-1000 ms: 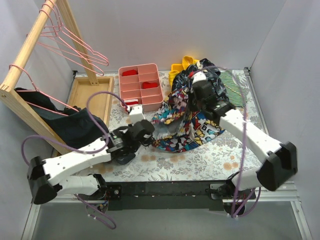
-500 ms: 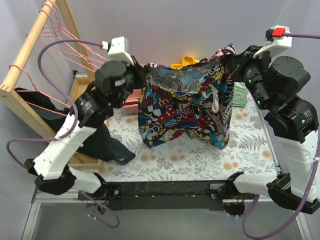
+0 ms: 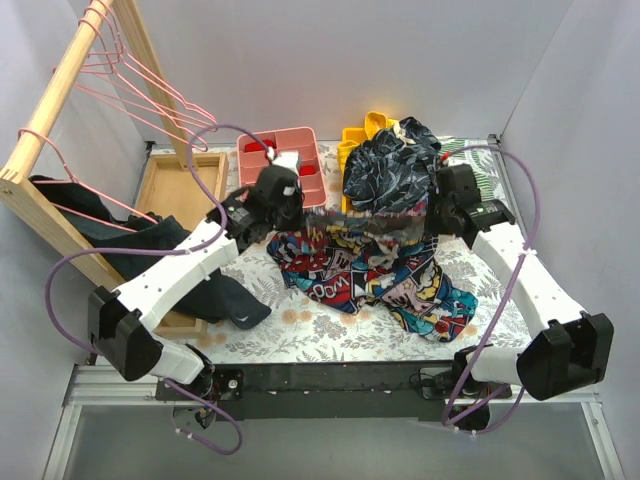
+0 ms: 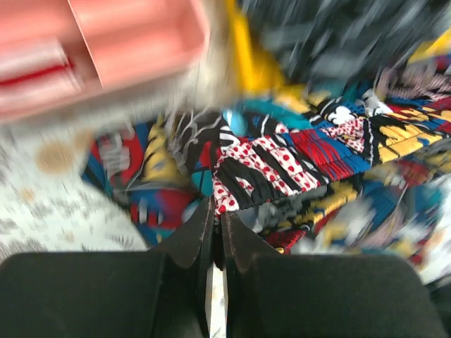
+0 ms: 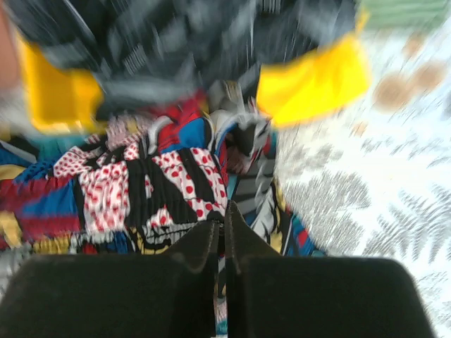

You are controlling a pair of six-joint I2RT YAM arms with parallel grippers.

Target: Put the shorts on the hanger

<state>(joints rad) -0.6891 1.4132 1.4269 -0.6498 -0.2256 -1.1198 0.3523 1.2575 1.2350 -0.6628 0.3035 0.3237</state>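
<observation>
The comic-print shorts (image 3: 370,270) hang stretched by the waistband between my two grippers, low over the table, with the legs resting on it. My left gripper (image 3: 290,210) is shut on the left end of the waistband (image 4: 243,183). My right gripper (image 3: 432,215) is shut on the right end (image 5: 190,179). Pink wire hangers (image 3: 140,85) hang on the wooden rail (image 3: 60,90) at the far left, well away from both grippers. One more pink hanger (image 3: 60,165) hangs lower on the rail.
A pink divided tray (image 3: 280,165) and a yellow bin (image 3: 360,130) stand at the back, with a dark leafy-print garment (image 3: 395,165) heaped on the bin. A black garment (image 3: 190,270) lies left under the rail. A wooden tray (image 3: 180,185) sits at the back left.
Both arms have come down from the high lift of half a second ago. The shorts, then hanging spread in the air, now sag with their legs on the table.
</observation>
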